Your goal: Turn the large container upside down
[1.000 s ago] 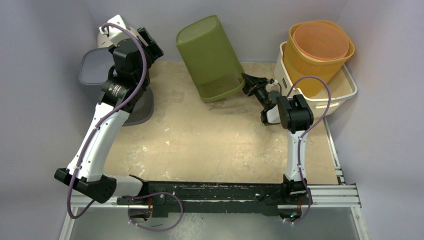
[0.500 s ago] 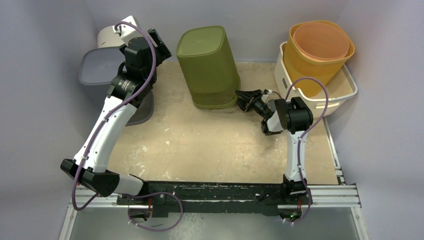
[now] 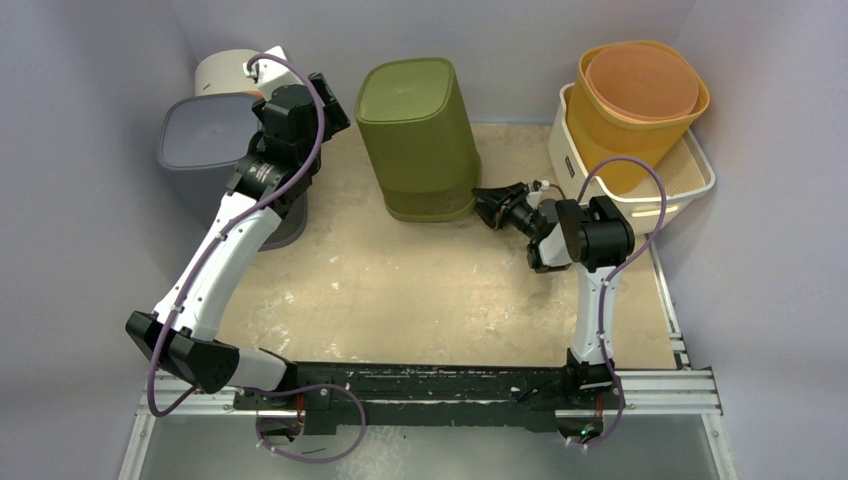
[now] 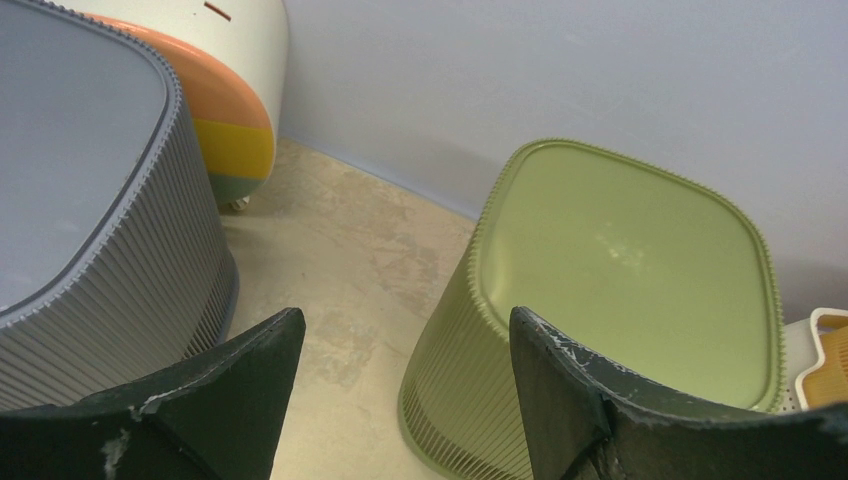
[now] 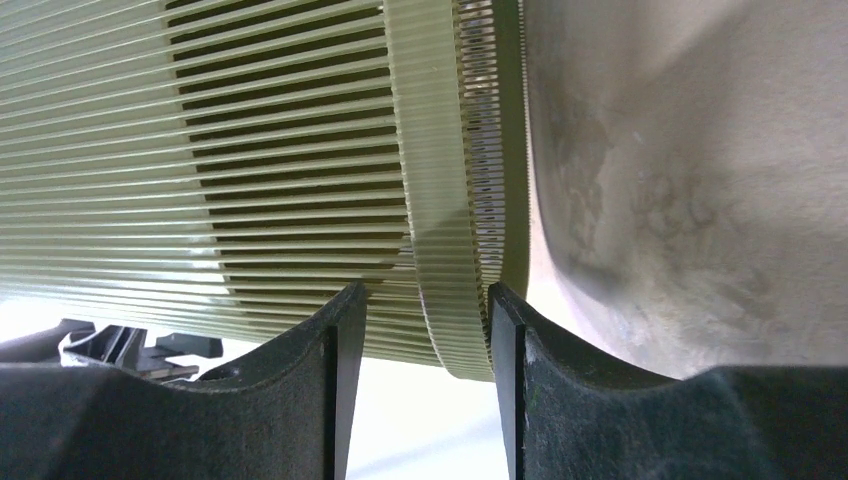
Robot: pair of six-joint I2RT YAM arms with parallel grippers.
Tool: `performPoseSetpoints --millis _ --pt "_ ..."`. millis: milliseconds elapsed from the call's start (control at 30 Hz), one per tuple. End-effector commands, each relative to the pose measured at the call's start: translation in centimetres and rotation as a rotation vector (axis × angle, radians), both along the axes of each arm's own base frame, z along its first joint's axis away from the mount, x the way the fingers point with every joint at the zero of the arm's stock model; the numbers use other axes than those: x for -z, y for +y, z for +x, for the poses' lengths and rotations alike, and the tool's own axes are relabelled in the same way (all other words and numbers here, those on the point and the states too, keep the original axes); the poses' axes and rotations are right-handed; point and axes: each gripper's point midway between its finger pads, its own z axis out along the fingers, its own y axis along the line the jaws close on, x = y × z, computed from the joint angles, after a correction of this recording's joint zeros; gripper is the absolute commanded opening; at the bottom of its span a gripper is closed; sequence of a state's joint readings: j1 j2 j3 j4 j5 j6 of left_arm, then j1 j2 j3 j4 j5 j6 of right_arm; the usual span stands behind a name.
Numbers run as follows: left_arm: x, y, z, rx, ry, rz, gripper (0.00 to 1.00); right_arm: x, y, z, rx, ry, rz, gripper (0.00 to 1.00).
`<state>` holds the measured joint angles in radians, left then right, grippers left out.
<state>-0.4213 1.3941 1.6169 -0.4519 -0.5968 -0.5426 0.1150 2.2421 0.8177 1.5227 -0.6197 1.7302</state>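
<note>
Change: since a second ago I have watched the large container [image 3: 415, 130] swing from a lean to nearly upright.
Large container: base up, rim down on the counter [image 3: 400, 290], far middle, close to the back wall.
Right end effector [image 5: 425, 295]: jaws partly apart, astride the container's bottom rim band; I cannot tell whether they pinch it.
Left end effector [image 4: 405, 320]: spread wide, holding nothing, hanging above the gap between the grey bin [image 4: 90, 200] and the container.

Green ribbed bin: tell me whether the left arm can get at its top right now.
Probably yes: the left gripper hangs open beside the green ribbed bin, only bare table between them and nothing on its top.
</note>
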Motion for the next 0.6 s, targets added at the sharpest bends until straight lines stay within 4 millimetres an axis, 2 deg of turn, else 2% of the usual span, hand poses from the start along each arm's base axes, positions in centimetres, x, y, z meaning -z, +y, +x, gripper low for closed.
performPoseSetpoints --millis 0,333,467,567 --pt "-1.8 -0.3 0.0 0.009 -0.067 -0.041 0.73 -0.5 -1.3 1.4 0.055 -0.003 -0.097 0.50" --pt "-1.7 -0.8 0.3 0.030 -0.070 -0.049 0.73 1.8 -1.8 2.0 0.037 0.117 -0.279 0.52" --pt "-1.9 -1.0 0.2 0.039 -0.077 -0.054 0.73 2.0 -2.4 2.9 0.022 0.137 -0.427 0.52" --pt "-2.2 -0.9 0.0 0.043 -0.086 -0.055 0.73 3.3 -3.8 3.1 -0.002 0.190 -0.620 0.53"
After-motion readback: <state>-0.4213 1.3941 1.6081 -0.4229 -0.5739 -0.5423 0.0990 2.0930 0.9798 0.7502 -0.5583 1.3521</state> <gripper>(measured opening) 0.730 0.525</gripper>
